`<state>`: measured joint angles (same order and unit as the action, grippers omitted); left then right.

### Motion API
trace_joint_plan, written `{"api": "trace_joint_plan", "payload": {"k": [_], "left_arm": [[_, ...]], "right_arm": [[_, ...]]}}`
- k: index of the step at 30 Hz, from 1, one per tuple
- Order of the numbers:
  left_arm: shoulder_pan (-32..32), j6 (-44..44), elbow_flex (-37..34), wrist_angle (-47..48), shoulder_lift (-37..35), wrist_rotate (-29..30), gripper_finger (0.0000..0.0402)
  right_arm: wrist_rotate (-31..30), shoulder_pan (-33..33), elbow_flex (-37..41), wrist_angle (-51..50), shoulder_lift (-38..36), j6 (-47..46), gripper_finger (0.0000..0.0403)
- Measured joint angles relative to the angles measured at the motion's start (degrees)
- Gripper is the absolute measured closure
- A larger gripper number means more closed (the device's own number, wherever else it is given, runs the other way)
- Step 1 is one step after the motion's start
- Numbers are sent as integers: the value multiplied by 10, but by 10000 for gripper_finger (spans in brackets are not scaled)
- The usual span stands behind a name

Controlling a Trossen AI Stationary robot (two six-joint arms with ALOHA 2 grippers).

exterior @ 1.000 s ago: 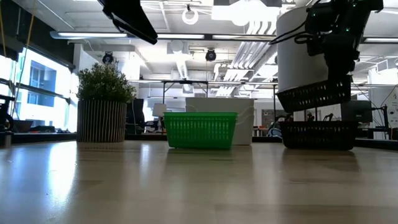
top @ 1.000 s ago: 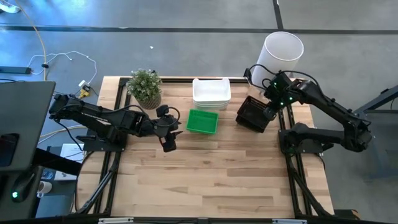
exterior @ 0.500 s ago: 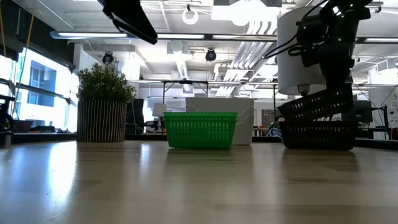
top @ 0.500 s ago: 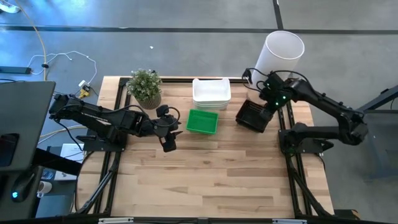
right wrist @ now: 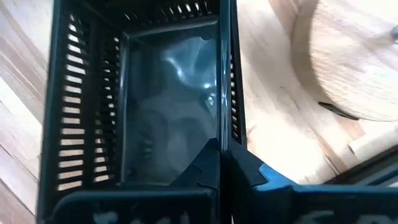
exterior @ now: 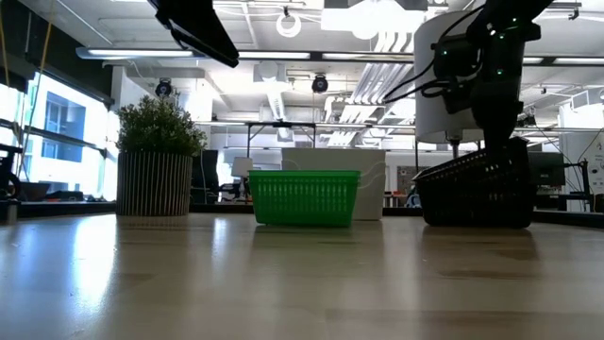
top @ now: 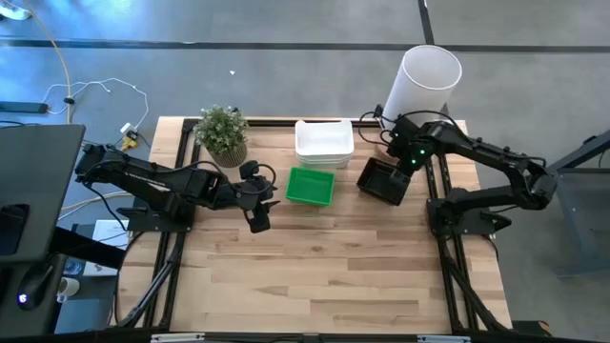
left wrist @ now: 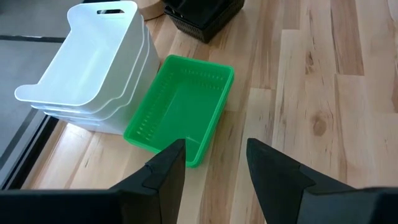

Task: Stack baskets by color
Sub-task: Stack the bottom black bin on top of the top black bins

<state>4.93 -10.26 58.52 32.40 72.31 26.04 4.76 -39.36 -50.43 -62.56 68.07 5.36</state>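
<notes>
Black mesh pinched tight: the right fingers (right wrist: 219,163) are clamped on one long wall of the upper black basket (top: 384,179), one finger inside the rim, one outside. In the low view that basket (exterior: 477,184) sits nested in the black stack, tilted a little, its end nearer the counter's right edge riding higher. The stack stands near the far right corner of the counter (top: 334,276), just in front of the tall white cylinder (top: 425,83). The right arm reaches in from the counter's right edge, green lights glowing on its wrist.

Over on the other side, the left fingers (left wrist: 214,165) stand spread apart with nothing between them, hanging above the counter just left of the green basket (top: 311,186). From the left wrist view the green basket (left wrist: 181,116) lies flat on the wood, one long side touching the white baskets (left wrist: 99,62), which are nested in one stack. The white baskets (top: 324,141) sit at the far edge, about midway along it, with the green one just in front of them. A small potted plant (top: 223,133) stands toward the far left corner, well apart from the black stack
</notes>
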Motion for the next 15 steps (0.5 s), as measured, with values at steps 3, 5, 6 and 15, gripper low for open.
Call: {"api": "trace_joint_plan", "payload": {"k": [3,5,6,15], "left_arm": [[0,0,0,8,0,0,245],[0,0,0,8,0,0,245],[0,0,0,8,0,0,245],[0,0,0,8,0,0,245]], "right_arm": [[0,18,0,1,12,-4,403],[1,31,0,2,17,-4,403],[2,38,0,3,18,-4,403],[-16,82,0,10,18,-15,403]]}}
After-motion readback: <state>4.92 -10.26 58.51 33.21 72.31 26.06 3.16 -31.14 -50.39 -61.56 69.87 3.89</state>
